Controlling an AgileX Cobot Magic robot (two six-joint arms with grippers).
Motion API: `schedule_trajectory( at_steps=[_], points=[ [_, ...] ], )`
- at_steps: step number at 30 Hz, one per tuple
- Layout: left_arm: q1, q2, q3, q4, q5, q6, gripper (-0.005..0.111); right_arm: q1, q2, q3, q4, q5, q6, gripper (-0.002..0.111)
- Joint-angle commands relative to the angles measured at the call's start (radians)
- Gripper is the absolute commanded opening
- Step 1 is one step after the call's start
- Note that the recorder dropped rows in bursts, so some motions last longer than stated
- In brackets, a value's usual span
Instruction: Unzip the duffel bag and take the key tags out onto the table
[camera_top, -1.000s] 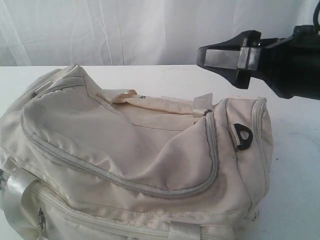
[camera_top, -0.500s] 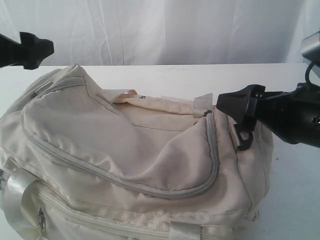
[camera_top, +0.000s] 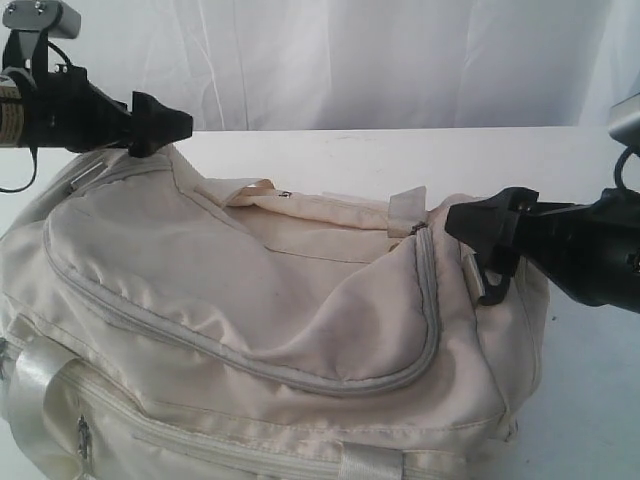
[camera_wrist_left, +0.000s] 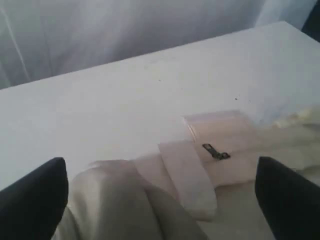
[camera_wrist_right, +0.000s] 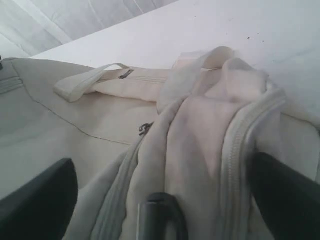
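The cream-beige duffel bag lies zipped on the white table and fills most of the exterior view. My left gripper hovers open over the bag's upper left corner. In the left wrist view this gripper spans bag fabric, with a small metal zip pull and a webbing tab just ahead. My right gripper is open, low over the bag's right end. Its fingers straddle the bunched end fabric and the black D-ring. The key tags are hidden.
A curved zipper runs round the bag's top panel. A webbing handle and a side pocket zipper sit at the near left. White curtain hangs behind the table. Bare tabletop shows beyond the bag and to its right.
My left gripper has come in from the left edge to above the bag's upper left corner. My right gripper has dropped from above the bag and now sits at the right end by the D-ring.
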Motion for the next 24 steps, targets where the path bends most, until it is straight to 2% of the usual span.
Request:
schedule_trajectory(
  at_steps=[1, 10, 13, 14, 16, 17, 18, 19, 20, 21, 22, 24],
  points=[
    [-0.004, -0.004, 0.000, 0.068, -0.034, 0.002, 0.105, -0.001, -0.003, 0.005, -0.001, 0.016, 0.002, 0.087],
    [-0.004, -0.004, 0.000, 0.068, 0.114, -0.019, 0.104, -0.001, -0.003, 0.005, -0.008, 0.016, 0.000, 0.087],
    [-0.004, 0.004, 0.000, 0.068, 0.141, -0.029, 0.093, -0.001, -0.003, 0.005, -0.016, 0.018, 0.000, 0.086],
    [-0.004, 0.006, 0.000, 0.068, 0.147, -0.037, 0.087, -0.001, -0.003, 0.005, -0.021, 0.020, 0.000, 0.086],
    [-0.004, 0.026, 0.000, 0.068, 0.143, -0.041, 0.059, -0.001, -0.003, 0.005, -0.038, 0.020, 0.000, 0.079],
    [-0.004, 0.033, 0.000, 0.068, 0.115, -0.041, 0.036, -0.001, -0.003, 0.005, -0.062, 0.020, 0.000, 0.070],
    [-0.004, 0.035, 0.000, 0.068, 0.108, -0.041, 0.027, -0.001, -0.003, 0.005, -0.075, 0.020, 0.000, 0.066],
    [-0.004, 0.035, 0.000, 0.068, 0.099, -0.041, 0.005, -0.001, -0.003, 0.005, -0.080, 0.026, 0.000, 0.055],
    [-0.004, 0.035, 0.000, 0.068, 0.099, -0.038, 0.000, -0.001, -0.003, 0.005, -0.080, 0.031, 0.000, 0.049],
    [-0.004, 0.033, 0.000, 0.068, 0.103, -0.038, 0.000, -0.001, -0.003, 0.005, -0.080, 0.059, 0.000, 0.037],
    [-0.004, 0.033, 0.000, 0.068, 0.105, -0.041, 0.000, -0.001, -0.003, 0.005, -0.080, 0.072, 0.000, 0.032],
    [-0.002, 0.026, 0.000, 0.068, 0.120, -0.100, 0.000, -0.001, 0.001, 0.005, -0.080, 0.142, 0.005, 0.015]
  ],
)
